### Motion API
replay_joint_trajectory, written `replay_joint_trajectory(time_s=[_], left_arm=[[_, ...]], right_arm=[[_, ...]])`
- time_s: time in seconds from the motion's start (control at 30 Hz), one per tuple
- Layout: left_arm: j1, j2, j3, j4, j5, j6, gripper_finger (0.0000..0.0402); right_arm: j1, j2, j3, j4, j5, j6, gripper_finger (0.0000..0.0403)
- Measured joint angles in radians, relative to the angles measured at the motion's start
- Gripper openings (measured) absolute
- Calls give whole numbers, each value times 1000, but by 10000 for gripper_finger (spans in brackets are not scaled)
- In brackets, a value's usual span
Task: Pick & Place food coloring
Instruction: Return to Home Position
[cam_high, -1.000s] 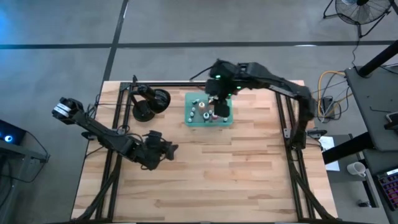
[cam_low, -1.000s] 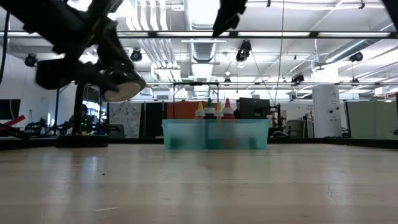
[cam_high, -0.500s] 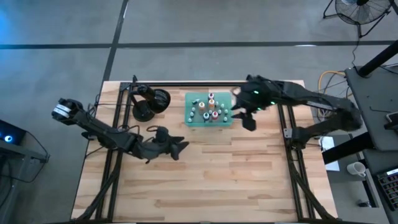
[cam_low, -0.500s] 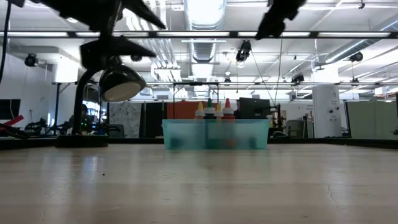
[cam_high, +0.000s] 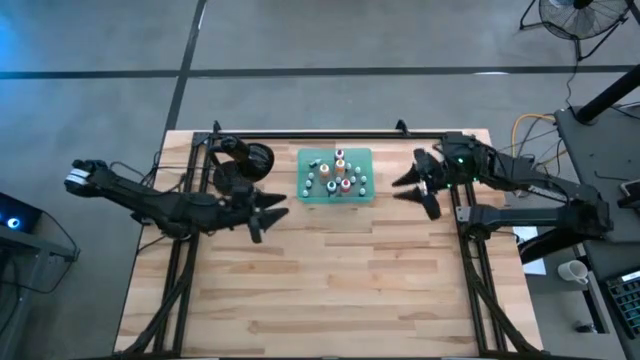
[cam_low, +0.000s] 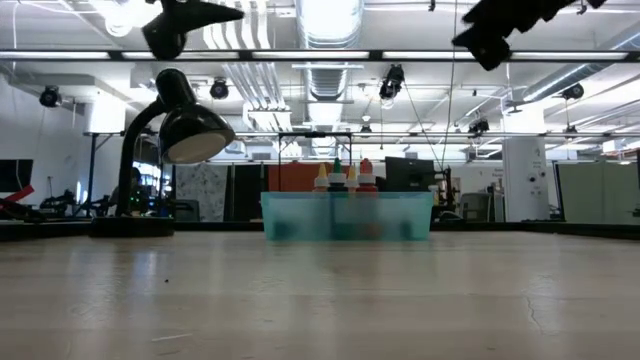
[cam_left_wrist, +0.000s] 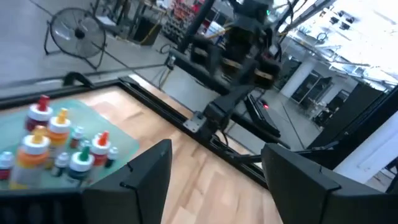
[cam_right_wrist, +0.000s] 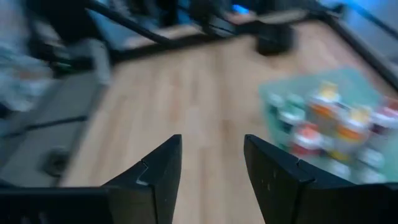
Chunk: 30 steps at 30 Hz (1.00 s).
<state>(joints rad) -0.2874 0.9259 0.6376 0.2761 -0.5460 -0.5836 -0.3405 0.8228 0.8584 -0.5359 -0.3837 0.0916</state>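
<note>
In the green bin (cam_high: 304, 196) at the back middle of the table (cam_high: 330, 290), your food coloring bottles (cam_high: 340, 166) stand upright, roughly midway between the left gripper (cam_high: 270, 214) and the right gripper (cam_high: 412, 189), each part open, empty, off to its own side, so pulling outward should clear every cap.
</note>
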Motion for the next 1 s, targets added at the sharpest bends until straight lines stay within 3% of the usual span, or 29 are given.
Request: replay_joint_trajectory(time_s=[0.07, 0.17, 0.33, 0.43, 0.6, 0.73, 0.83, 1.0], left_arm=[[1, -58, -48, 2, -6, 16, 220], [2, -137, -146, 69, -8, 75, 220], [9, -192, -372, 501, -4, 193, 220], [9, -191, -495, 643, 39, 170, 220], [9, -205, -609, 675, -48, 76, 220], [9, -230, -627, 636, -230, 3, 220], [10, -229, -626, 625, -342, -51, 220], [10, -229, -626, 621, -354, -59, 220]], right_arm=[[0, -33, -59, 83, -84, 14, 164], [-1, -68, -137, 173, -108, 48, 164], [-1, -121, -228, 304, -111, 119, 164], [-1, -154, -269, 371, -100, 130, 164], [0, -190, -311, 367, 102, 133, 164], [-1, -193, -319, 325, 275, 153, 164], [-1, -183, -321, 325, 329, 160, 164], [-1, -159, -321, 325, 335, 109, 164]])
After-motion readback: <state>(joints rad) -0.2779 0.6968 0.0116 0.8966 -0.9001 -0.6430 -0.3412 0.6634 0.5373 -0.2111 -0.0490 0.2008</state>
